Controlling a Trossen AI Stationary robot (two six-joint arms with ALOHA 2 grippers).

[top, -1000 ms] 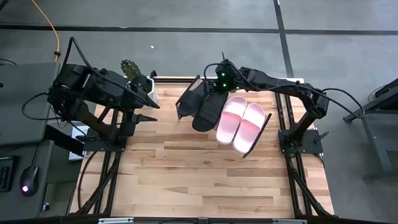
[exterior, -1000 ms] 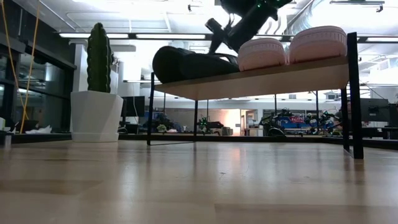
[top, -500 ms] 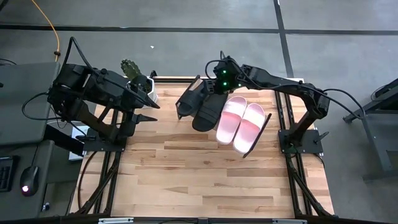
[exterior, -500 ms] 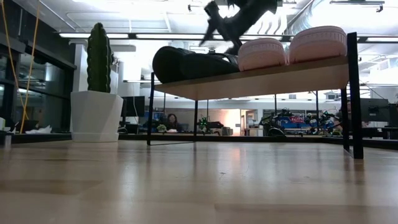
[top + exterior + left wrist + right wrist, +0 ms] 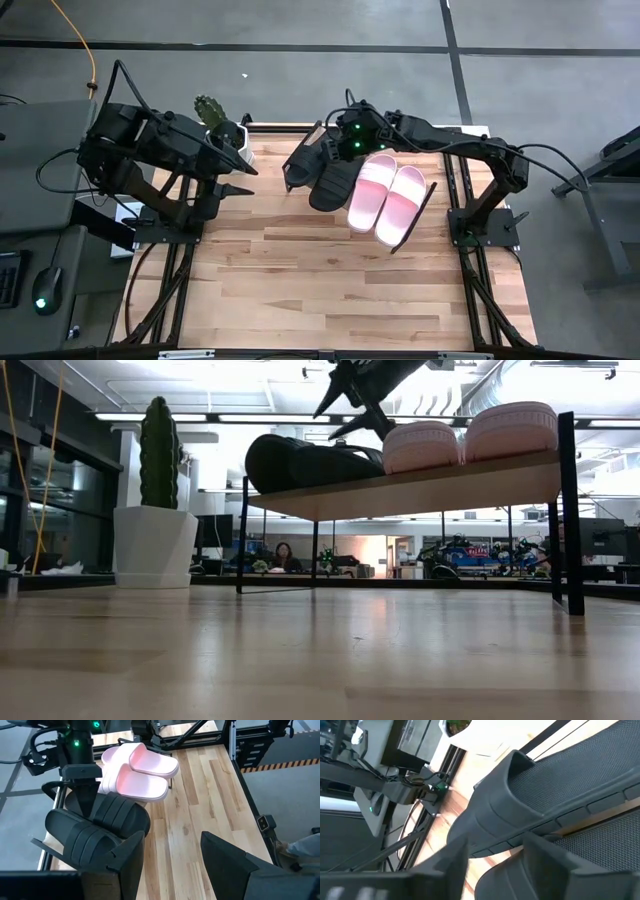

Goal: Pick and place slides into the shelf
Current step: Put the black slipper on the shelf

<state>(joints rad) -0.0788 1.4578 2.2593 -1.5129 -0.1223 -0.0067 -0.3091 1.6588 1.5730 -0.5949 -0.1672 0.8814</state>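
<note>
The shelf (image 5: 432, 195) stands at the table's far side, a slanted wooden board (image 5: 420, 485) on a black wire frame. Two black slides (image 5: 322, 170) (image 5: 300, 462) (image 5: 95, 830) rest on their soles on its left half. Two pink slides (image 5: 388, 198) (image 5: 470, 435) (image 5: 140, 767) rest beside them on the right half. My right gripper (image 5: 352, 405) (image 5: 497, 870) hangs open just above the black slides, and the ribbed strap of one (image 5: 520, 805) shows below its fingers. My left gripper (image 5: 172, 865) waits open over the table's left side.
A cactus in a white pot (image 5: 222, 128) (image 5: 155, 510) stands at the table's far left corner, close to the shelf's left end. The bare wooden tabletop (image 5: 320, 280) stretches from the shelf to the near edge. A person sits in the room far behind the table.
My right gripper has risen off the black slides and shifted a little toward the table's left. All the slides have stayed where they were on the shelf.
</note>
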